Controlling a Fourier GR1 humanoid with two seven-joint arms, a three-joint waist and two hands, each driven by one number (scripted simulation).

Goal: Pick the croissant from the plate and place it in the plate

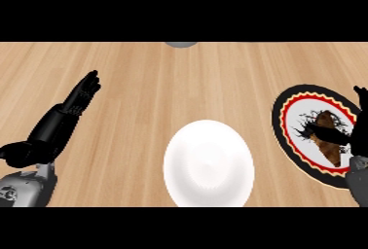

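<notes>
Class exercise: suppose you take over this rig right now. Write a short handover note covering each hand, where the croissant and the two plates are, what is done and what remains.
Left hand: open, fingers straight, resting at the view's left, holding nothing.
Right hand: at the right edge, fingers curled over the croissant; a closed grasp is not certain.
Croissant: lying on the patterned plate at the right, not lifted.
White plate: centre, nothing on it.
Done: right hand has reached the croissant.
Left: secure the grasp, lift, carry left, set it on the white plate.
</notes>
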